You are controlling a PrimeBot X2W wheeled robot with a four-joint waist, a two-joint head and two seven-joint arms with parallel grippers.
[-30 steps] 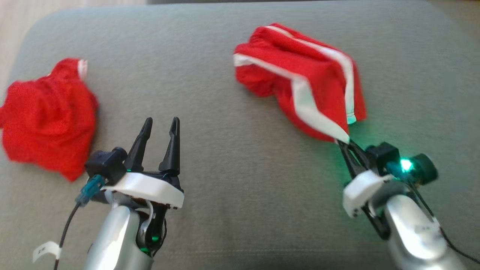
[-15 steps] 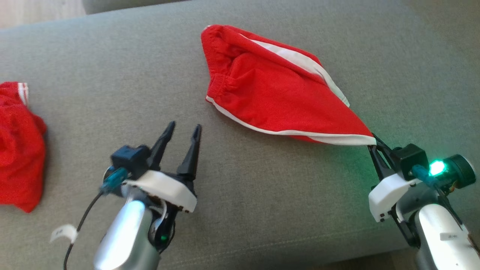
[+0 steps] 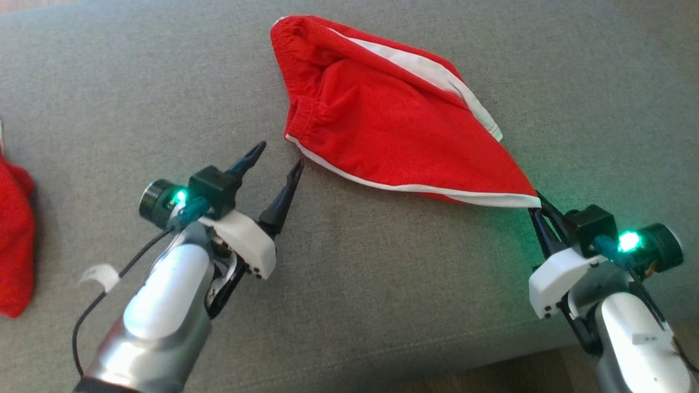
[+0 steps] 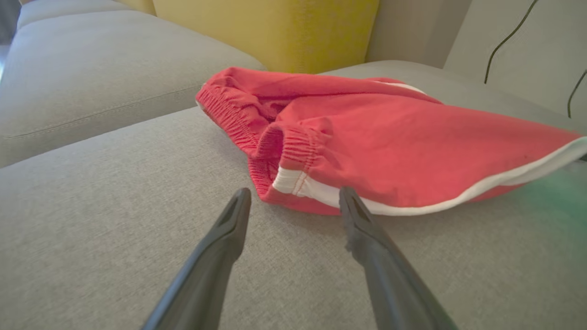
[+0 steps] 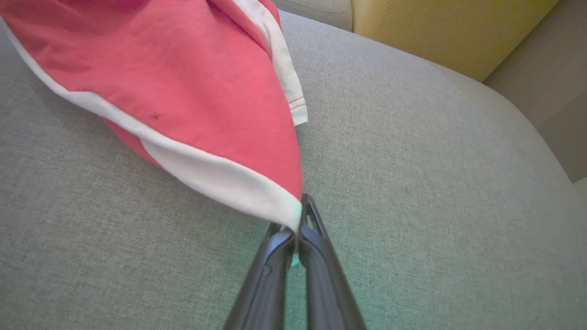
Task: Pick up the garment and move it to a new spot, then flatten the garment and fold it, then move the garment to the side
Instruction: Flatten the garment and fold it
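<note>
Just beside the shorts (image 3: 393, 131), left hand (image 3: 279, 154) wide; right hand (image 3: 538, 203) tight on their corner; another red garment (image 3: 13, 240) far left.

garment (image 3: 393, 131) | red shorts, white trim | stretched on grey cushion (image 3: 382, 295) (corner lifted)

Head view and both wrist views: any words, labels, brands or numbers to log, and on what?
Nothing reads clearly.
White tag on the left arm's cable: too blurred to read.
Small sticker on the right forearm: dark marks, too small to read.
Red garment: no print or brand mark shows.
</note>
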